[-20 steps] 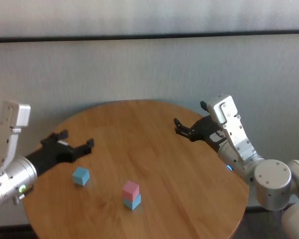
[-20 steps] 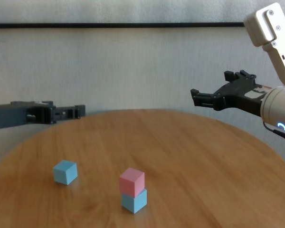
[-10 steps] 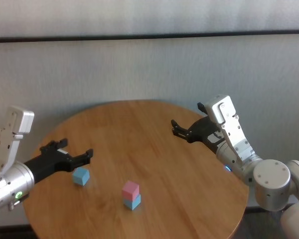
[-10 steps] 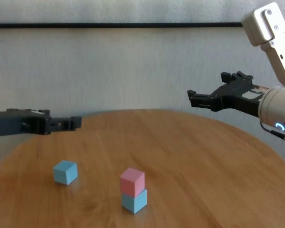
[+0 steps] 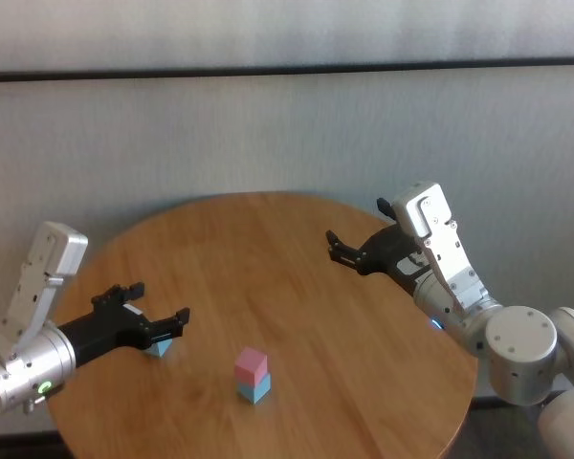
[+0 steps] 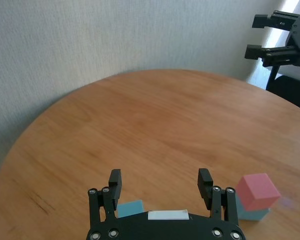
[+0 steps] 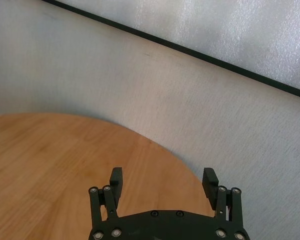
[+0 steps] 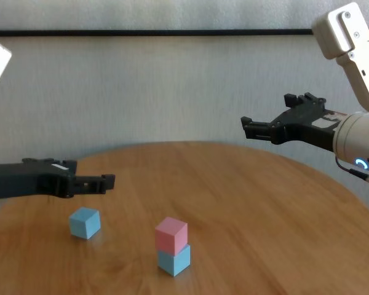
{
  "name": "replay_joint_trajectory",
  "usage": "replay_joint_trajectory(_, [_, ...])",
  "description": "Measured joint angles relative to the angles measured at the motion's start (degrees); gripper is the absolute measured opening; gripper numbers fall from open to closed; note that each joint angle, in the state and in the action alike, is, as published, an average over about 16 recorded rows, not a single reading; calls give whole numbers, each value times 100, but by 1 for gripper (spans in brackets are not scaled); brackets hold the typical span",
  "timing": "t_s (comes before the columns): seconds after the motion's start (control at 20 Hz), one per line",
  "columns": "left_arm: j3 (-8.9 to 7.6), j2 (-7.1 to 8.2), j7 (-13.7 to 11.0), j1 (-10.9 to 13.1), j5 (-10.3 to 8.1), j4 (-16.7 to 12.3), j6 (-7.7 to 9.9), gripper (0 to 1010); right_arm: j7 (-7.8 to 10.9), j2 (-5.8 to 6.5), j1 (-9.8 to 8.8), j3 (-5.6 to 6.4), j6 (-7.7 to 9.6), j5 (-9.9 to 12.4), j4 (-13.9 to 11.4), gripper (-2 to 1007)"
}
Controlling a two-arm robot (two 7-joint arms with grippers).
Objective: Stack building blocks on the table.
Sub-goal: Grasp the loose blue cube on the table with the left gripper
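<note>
A pink block (image 5: 251, 362) sits on a light blue block (image 5: 256, 388) near the front of the round wooden table (image 5: 297, 277); the stack also shows in the chest view (image 8: 171, 235). A second light blue block (image 8: 85, 222) lies alone to its left. My left gripper (image 5: 156, 304) is open and empty, hovering just above this loose block, which shows under its fingers in the left wrist view (image 6: 130, 208). My right gripper (image 5: 342, 251) is open and empty, held high over the table's far right.
A pale wall with a dark horizontal strip (image 8: 172, 32) stands behind the table. The table edge (image 8: 332, 178) curves away below my right arm. Bare wood (image 6: 150, 115) lies between the two grippers.
My left gripper has dropped and moved in over the loose light blue block. My right gripper has edged slightly left. The blocks have not moved.
</note>
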Motion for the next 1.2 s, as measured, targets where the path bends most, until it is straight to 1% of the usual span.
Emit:
replay_joint_trajectory(0.2, [40,-55,-114,-81,104,240,-124,999,7,0,-2,-2,7,7,-6,1005])
replay_joint_trajectory(0.45, [11,-141,-154,-152,159,522,-203,999,13,0,-3,-4,13,12,-10,1005])
replay_joint_trajectory(0.6, [-33,-204,-139,-177,164,677,-203,999,15,0,-4,-6,15,15,-12,1005])
replay_joint_trajectory(0.95, [-128,-355,-120,-238,144,979,-146,999,19,0,-6,-8,18,20,-15,1005])
replay_joint_trajectory(1.2, [-148,-444,-123,-291,149,1147,-94,999,20,0,-7,-9,21,22,-17,1005])
